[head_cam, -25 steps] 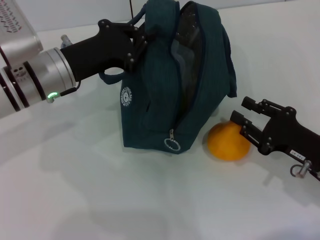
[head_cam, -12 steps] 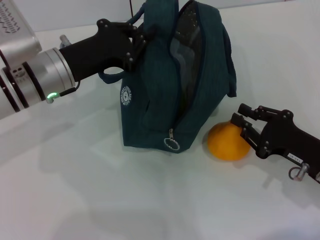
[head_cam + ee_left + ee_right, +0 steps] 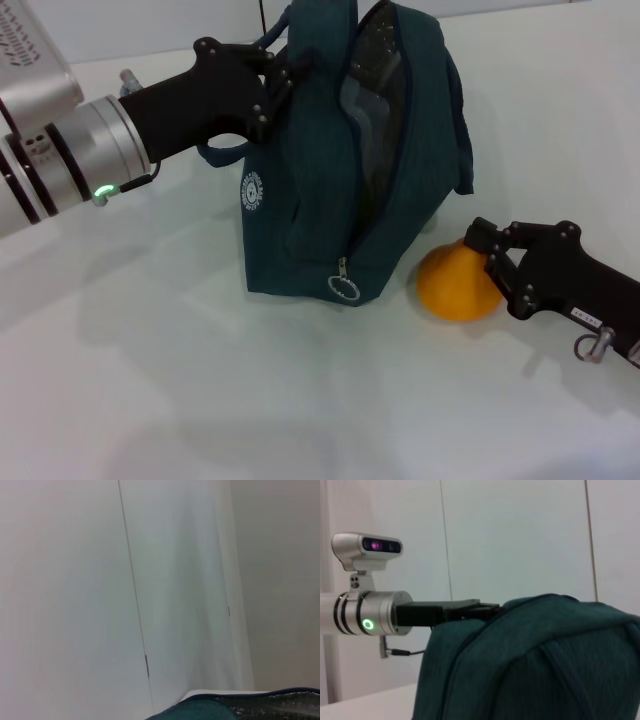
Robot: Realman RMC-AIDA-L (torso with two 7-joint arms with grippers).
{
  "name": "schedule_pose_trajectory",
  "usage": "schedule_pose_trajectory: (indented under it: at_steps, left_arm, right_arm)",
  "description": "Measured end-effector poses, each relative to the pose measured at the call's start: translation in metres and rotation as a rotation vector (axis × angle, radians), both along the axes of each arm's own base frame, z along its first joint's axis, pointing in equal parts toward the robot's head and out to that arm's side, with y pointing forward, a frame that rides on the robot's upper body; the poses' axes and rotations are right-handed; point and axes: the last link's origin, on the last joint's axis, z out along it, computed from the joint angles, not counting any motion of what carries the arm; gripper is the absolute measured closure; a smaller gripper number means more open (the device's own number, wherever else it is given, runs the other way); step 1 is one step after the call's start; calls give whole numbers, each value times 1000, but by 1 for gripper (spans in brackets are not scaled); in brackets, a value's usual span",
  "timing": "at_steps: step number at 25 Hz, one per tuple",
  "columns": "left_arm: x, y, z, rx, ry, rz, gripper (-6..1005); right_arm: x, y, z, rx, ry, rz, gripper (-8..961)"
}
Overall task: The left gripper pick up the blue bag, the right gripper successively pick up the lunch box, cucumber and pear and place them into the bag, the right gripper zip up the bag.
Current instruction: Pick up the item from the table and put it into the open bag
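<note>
The blue bag (image 3: 320,200) stands upright on the white table, its top zipper open and its ring pull (image 3: 345,289) hanging low at the front. My left gripper (image 3: 270,85) is shut on the bag's handle at its upper left edge; it also shows in the right wrist view (image 3: 465,611) behind the bag (image 3: 530,665). The orange pear (image 3: 452,285) lies on the table against the bag's right foot. My right gripper (image 3: 485,248) is nearly shut, its fingertips at the pear's upper right side. The lunch box and cucumber are hidden from view.
The white table (image 3: 200,380) stretches in front of and left of the bag. A white wall stands behind. The left wrist view shows only the wall and a sliver of the bag's rim (image 3: 200,711).
My right gripper has moved left up to the pear, and its fingers are now nearly shut at the pear's right side. The left gripper and the bag have stayed still.
</note>
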Motion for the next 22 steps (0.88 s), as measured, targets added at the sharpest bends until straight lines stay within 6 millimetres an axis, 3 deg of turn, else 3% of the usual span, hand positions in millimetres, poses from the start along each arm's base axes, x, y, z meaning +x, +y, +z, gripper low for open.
schedule_pose_trajectory:
  at_steps: [15, 22]
  left_arm:
    - [-6, -4, 0, 37, -5, -11, 839]
    - [-2, -15, -9, 30, -20, -53, 838]
  right_arm:
    - [-25, -12, 56, 62, 185, 263, 922]
    - [-65, 25, 74, 66, 347, 390, 921]
